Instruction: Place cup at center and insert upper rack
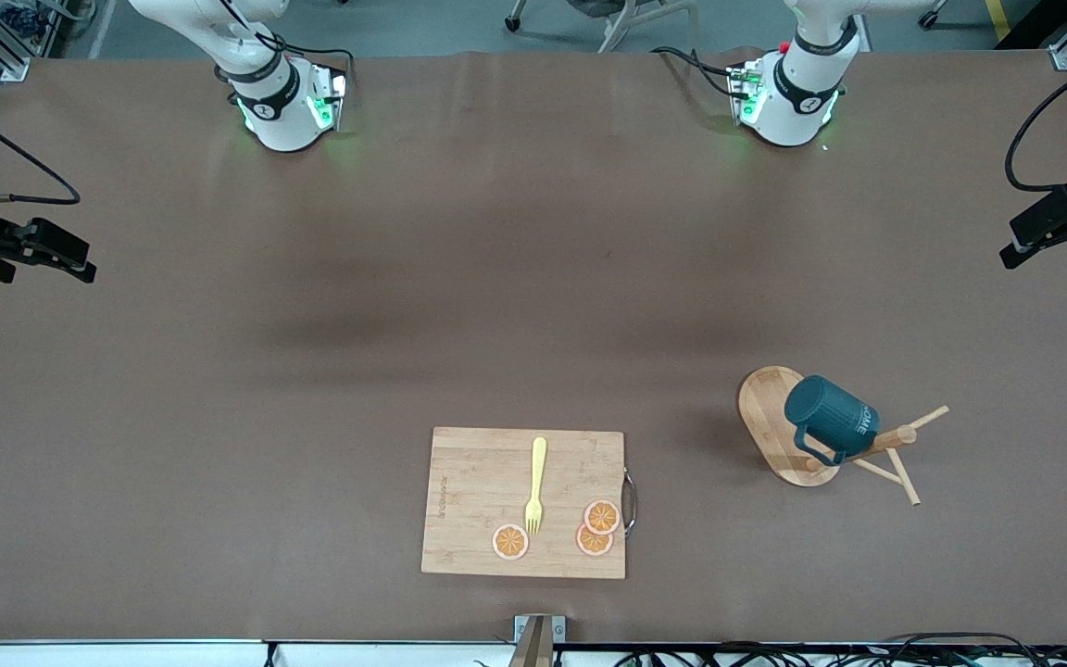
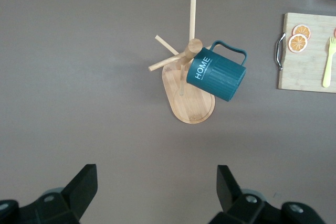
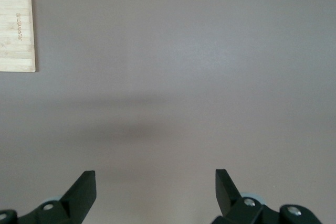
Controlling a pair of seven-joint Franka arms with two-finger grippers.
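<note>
We see the right gripper (image 3: 155,192) hanging high over bare table (image 1: 311,371) at the right arm's end, its fingers spread wide and clasping nothing; that arm waits. Toward the middle, close to the front camera, lies a bamboo cutting board (image 1: 478,482) with a yellow fork (image 1: 535,486) and three orange slices (image 1: 596,530) on it. A mark is burnt into the board's edge, too small for us to read.

Toward the left arm's end stands a wooden cup rack (image 1: 779,421), and the dark teal cup (image 1: 830,419) hangs tilted on one of its pegs (its ribbed wall reads "HOME" in white). So the cup is on the rack, not at the table's centre; as far as we can judge, that placing is still owed. No separate upper rack shows anywhere.

The left gripper (image 2: 156,192) hovers above the table near the rack, fingers parted, holding nothing.
</note>
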